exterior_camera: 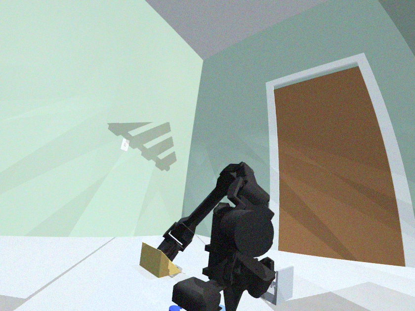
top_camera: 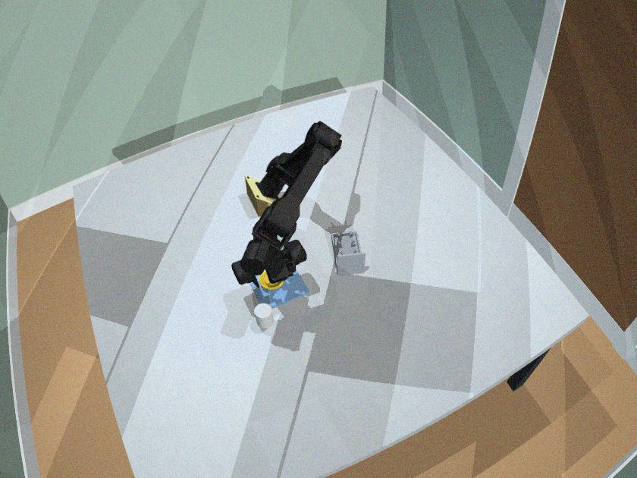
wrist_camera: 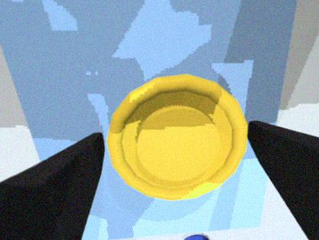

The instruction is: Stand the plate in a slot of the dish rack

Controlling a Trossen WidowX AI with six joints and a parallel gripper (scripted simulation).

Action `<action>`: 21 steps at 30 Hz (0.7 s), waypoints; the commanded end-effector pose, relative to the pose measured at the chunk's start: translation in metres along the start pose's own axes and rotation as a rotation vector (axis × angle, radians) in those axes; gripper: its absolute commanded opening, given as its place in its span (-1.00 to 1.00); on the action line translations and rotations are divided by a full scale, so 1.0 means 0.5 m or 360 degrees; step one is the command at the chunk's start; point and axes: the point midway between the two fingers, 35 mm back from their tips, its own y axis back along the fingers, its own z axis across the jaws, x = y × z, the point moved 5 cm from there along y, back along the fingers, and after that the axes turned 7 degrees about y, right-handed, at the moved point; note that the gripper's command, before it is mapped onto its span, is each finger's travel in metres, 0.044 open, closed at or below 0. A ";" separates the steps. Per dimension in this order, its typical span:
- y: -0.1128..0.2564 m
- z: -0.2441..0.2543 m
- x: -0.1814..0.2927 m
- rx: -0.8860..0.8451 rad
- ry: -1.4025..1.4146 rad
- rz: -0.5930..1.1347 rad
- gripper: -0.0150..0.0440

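The yellow round plate (top_camera: 270, 281) (wrist_camera: 177, 150) lies flat, hollow side up, over the blue square mat (top_camera: 294, 292) (wrist_camera: 49, 92). My gripper (wrist_camera: 175, 134) is open around it, pointing down, with one fingertip close beside each side of the rim; whether they touch it I cannot tell. In the top view the gripper body hides part of the plate and most of the fingers. In the exterior view the plate is out of sight. The small grey dish rack (top_camera: 350, 263) (exterior_camera: 285, 284) stands to the right of the mat in the top view, with a tall end wall and thin rails.
A white cylinder (top_camera: 264, 317) stands close to the mat's front edge in the top view. A yellow wedge block (top_camera: 258, 199) (exterior_camera: 149, 261) sits beside the arm's lower part. A blue round piece (exterior_camera: 174, 307) (wrist_camera: 196, 238) lies just off the mat.
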 end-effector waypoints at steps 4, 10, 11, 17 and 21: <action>-0.003 0.000 0.000 -0.0004 -0.0005 -0.0004 0.73; -0.003 0.000 0.000 -0.0004 -0.0005 -0.0004 0.60; -0.003 0.000 0.000 -0.0004 -0.0005 -0.0004 0.58; 0.003 0.000 -0.001 -0.0004 -0.0006 -0.0004 0.24; 0.038 -0.004 -0.005 0.0000 -0.0006 -0.0003 -0.12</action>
